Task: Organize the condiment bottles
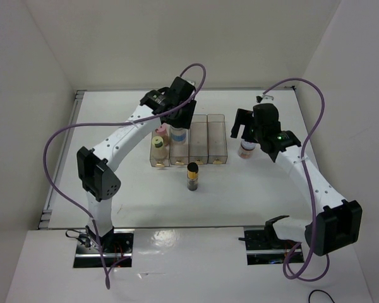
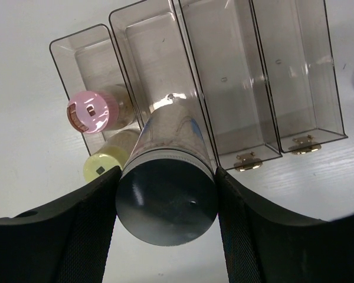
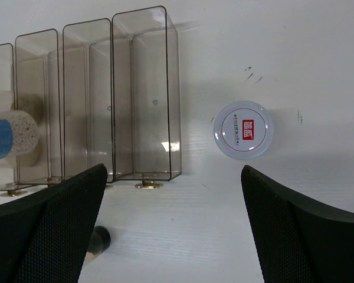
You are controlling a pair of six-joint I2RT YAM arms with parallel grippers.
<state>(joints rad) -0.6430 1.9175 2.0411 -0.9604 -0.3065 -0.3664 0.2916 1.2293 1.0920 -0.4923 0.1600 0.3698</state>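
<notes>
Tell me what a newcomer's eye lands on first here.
The left gripper clamps a small blue-and-white cylindrical jar at the second clear rectangular plastic bin from the left. The right gripper hangs open above a pale-capped jar with a red label, standing alone farther right.

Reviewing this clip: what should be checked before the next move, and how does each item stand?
1. Left gripper clamps the blue-white jar: ok.
2. That jar lines up with the second bin: ok.
3. Jar resting on that bin's floor: cannot tell.
4. Right gripper open: ok.
5. White-capped jar upright on the table, ahead of the open fingers: ok.
6. Dark jar standing clear of both grippers: ok.
</notes>
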